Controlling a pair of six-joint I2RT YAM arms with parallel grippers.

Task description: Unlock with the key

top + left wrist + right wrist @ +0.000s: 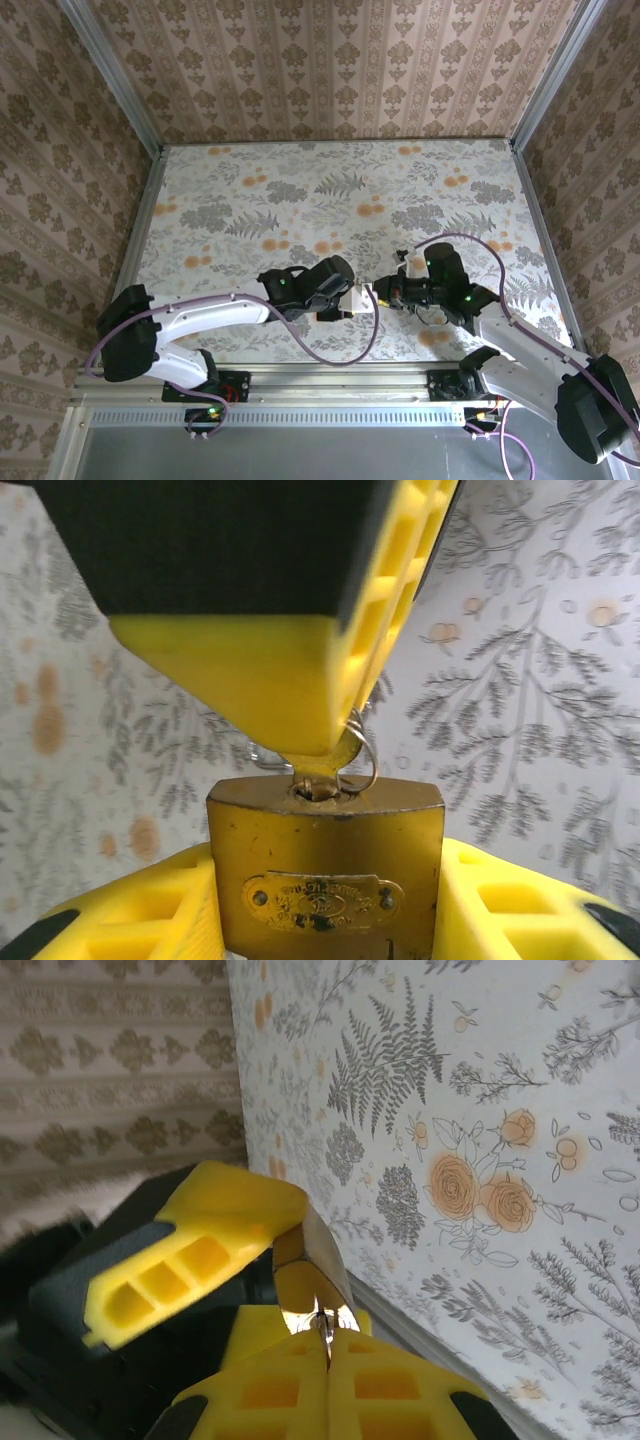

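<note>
Key (328, 769) sits at the keyhole of the padlock (325, 870), its blade entering the slot and its head pinched in my right gripper (386, 294); those two fingers (300, 1360) are pressed together on it, with just a sliver of metal showing at their tips in the right wrist view; a thin wire ring (366, 758) hangs off the head, just beside the finger. My left gripper (340, 296) is clamped on the padlock's brass body, one yellow finger (130, 915) on each side, the jaws part-way apart because the body fills the gap. From above, the lock is over the middle of the floral table (330, 180), toward the near edge; the left gripper comes at it from the left and the right one from the right, tips almost meeting.

As I judge it, the step in hand is the end of insertion, with the turn not yet made (how deep the blade sits I cannot tell; my own finger covers it); the shackle is hidden from me, so I cannot say whether it is latched. The next move calls for a roll of the right wrist about the key's own axis, with no sideways push and a grip firm enough that the thin head does not slip between the pads; the left must brace the body against that twist; if the key baulks, I would press it a touch deeper before trying again.
</note>
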